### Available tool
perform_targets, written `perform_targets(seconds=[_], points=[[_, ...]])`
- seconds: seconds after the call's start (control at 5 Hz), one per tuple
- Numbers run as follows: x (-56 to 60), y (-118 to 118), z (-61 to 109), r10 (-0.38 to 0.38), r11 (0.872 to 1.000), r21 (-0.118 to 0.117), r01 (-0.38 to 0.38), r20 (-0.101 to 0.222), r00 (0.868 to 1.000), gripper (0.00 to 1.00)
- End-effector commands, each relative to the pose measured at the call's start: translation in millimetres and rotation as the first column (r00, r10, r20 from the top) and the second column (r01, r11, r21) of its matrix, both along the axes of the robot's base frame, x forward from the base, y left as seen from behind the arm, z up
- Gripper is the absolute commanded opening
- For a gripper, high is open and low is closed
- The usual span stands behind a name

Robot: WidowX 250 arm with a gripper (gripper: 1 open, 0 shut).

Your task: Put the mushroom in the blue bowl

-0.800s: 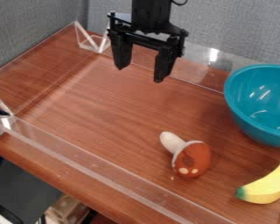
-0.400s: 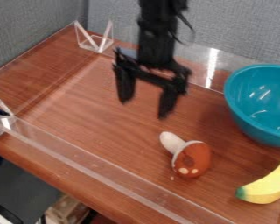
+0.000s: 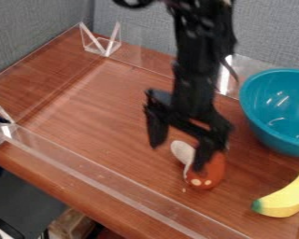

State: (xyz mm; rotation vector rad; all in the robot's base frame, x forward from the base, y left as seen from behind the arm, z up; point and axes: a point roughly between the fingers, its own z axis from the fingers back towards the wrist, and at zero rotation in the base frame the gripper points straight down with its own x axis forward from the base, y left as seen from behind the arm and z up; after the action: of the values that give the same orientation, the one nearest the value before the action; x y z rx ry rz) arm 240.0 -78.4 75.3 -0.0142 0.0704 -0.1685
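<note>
The mushroom (image 3: 205, 167) lies on its side on the wooden table, its reddish-brown cap toward the front and its cream stem pointing back-left. My gripper (image 3: 185, 147) hangs straight down over it, open, with one finger on each side of the stem end; whether the fingers touch it I cannot tell. The arm hides part of the stem. The blue bowl (image 3: 279, 109) sits at the right edge, teal and shiny inside, with nothing in it.
A yellow banana (image 3: 284, 197) lies at the front right corner, just in front of the bowl. Clear acrylic walls (image 3: 78, 161) fence the wooden table. A clear triangular stand (image 3: 100, 39) sits at the back left.
The gripper has travelled from the back of the table toward the front right and come down over the mushroom, staying open. The mushroom, bowl and banana have not moved.
</note>
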Motion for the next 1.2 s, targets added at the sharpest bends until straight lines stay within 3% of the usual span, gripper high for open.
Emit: perform_targets(seconds=[0.0, 0.6, 0.8, 1.0], points=[[2.5, -6, -3.0, -0.003, 1.0, -0.013, 0.004, 0.061, 0.998, 1.0], [6.8, -14, -33.0, -0.082, 0.995, -0.04, 0.087, 0.114, 0.99, 1.0], [9.4, -15, -40.0, -0.096, 0.994, -0.035, 0.1, 0.12, 0.988, 0.0], [11.2, -14, -33.8, -0.074, 0.997, -0.017, 0.076, 0.126, 0.989, 0.0]])
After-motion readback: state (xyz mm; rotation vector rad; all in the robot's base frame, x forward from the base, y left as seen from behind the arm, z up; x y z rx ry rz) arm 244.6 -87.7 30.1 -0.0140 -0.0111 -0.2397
